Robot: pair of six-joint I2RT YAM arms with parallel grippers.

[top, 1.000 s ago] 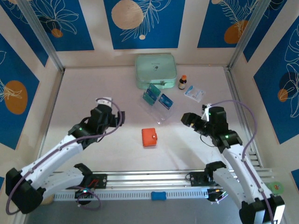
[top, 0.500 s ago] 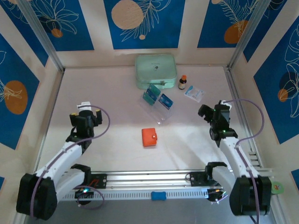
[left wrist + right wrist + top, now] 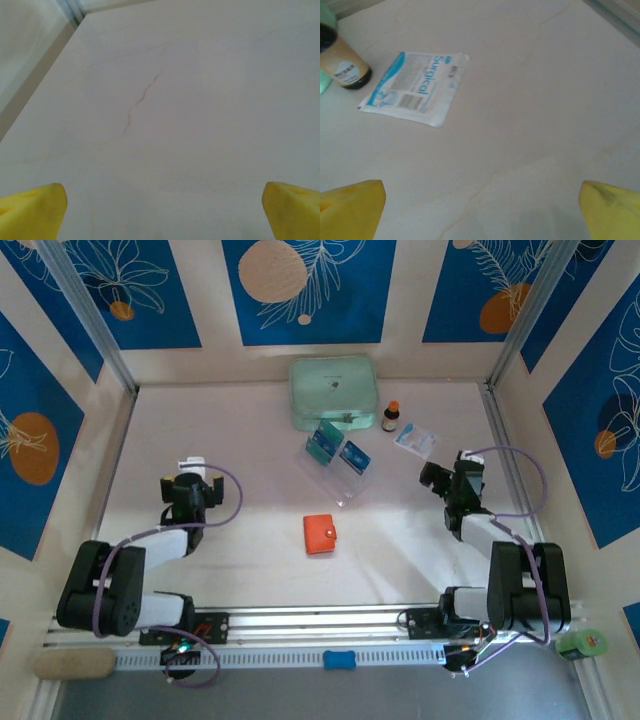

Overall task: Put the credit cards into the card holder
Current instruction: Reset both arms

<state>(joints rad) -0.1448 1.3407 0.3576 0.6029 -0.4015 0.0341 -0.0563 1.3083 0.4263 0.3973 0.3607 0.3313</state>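
The orange-red card holder (image 3: 320, 534) lies shut on the table, midway between the two arms. Two teal-blue credit cards (image 3: 323, 442) (image 3: 354, 456) stand tilted in a clear plastic rack (image 3: 340, 478) behind it. My left gripper (image 3: 190, 478) sits well left of the card holder, pointing forward ahead of its arm. In the left wrist view its yellow fingertips (image 3: 35, 207) are spread wide over bare table; the gripper (image 3: 162, 212) is open and empty. My right gripper (image 3: 445, 476) is far to the right, open (image 3: 481, 212), with nothing between its fingertips (image 3: 612, 207).
A mint-green zip case (image 3: 334, 392) lies at the back. A small brown bottle (image 3: 390, 417) (image 3: 342, 65) and a white-and-blue sachet (image 3: 416, 439) (image 3: 417, 87) sit just ahead of my right gripper. Metal frame posts line both side walls.
Both arms have drawn back and folded toward their bases. The left gripper moved left and the right one moved right, away from the card holder. The right jaws widened slightly.
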